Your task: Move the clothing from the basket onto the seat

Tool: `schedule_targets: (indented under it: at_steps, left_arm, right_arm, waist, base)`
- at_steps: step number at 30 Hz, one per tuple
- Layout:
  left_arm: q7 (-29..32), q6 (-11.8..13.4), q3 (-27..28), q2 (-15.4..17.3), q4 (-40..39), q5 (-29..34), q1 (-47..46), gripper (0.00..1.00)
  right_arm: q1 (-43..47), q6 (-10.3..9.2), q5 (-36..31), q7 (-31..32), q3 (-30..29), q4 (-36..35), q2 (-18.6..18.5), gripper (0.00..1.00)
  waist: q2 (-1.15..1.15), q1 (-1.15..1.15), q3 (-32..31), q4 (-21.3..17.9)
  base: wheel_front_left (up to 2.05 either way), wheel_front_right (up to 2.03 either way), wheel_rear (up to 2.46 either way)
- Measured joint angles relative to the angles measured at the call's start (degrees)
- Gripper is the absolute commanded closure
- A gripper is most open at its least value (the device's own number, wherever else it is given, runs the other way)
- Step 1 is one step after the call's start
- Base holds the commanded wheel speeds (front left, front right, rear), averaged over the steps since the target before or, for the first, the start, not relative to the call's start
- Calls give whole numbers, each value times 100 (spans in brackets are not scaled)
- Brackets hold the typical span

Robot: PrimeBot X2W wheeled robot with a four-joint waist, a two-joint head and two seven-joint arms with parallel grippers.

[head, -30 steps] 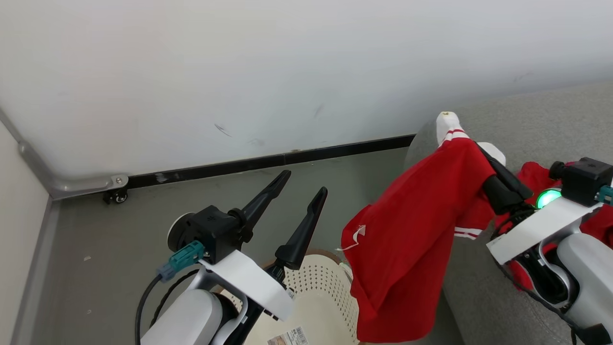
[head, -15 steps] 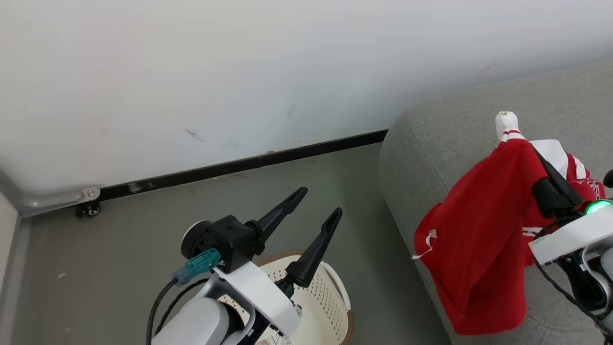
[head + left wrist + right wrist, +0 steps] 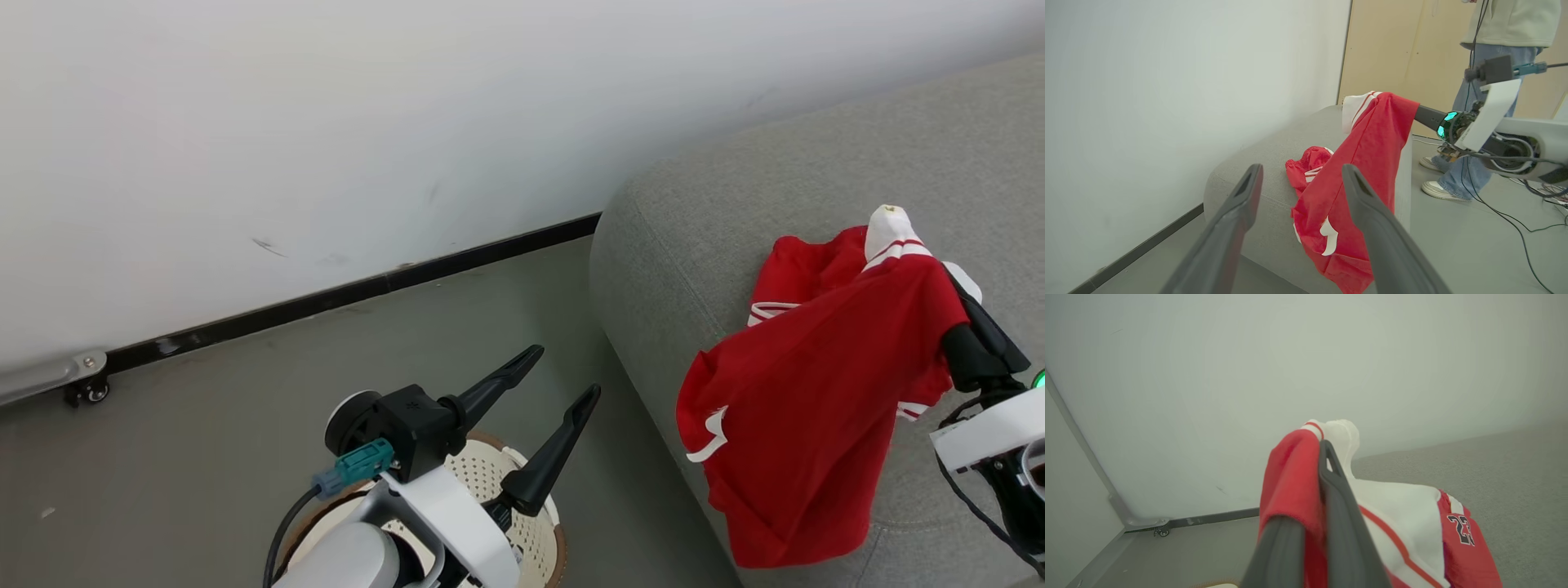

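- Clothing caught mid-transfer: a bright red sports garment with white striped trim hangs from the right jaws, which are clenched on a bunch of fabric just below its white collar
- Its loose body drapes down across the rounded end of the grey seat, with a small white logo near the dangling hem; whether the hem rests on the upholstery cannot be told
- A second red garment lies crumpled on the seat, partly hidden by the hanging one
- Left jaws stand spread wide and empty above the cream perforated basket, which sits on the floor beside the seat; what remains inside cannot be told
- Judged by its sag, the fabric is light, limp and in no way fragile, but probably slick: it should swing with the arm and trail well below the grip, and a thin pinch could slide off
- The thick collar band or a gathered fold looks the surest place to hold; a single layer near the hem looks the poorest
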Motion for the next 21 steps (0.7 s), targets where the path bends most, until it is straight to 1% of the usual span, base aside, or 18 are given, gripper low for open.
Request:
schedule_targets:
  at_steps: [9,14,21]
  left_arm:
    - [-2,-1,-52,100,-41,-23,87,0]
    - [-10,-1,-3,155,-91,-23,171,0]
    - [-18,26,75,275,-167,-22,218,0]
  right_arm:
    - [192,0,-46,0,-102,-112,113,100]
    - [136,0,-125,148,10,-178,205,100]
    - [-700,0,-5,511,-23,-205,286,100]
  waist:
    - [0,0,51,-313]
    - [0,0,98,-429]
    - [0,0,190,-465]
  base:
    - [0,0,0]
    - [0,0,0]
    - [0,0,0]
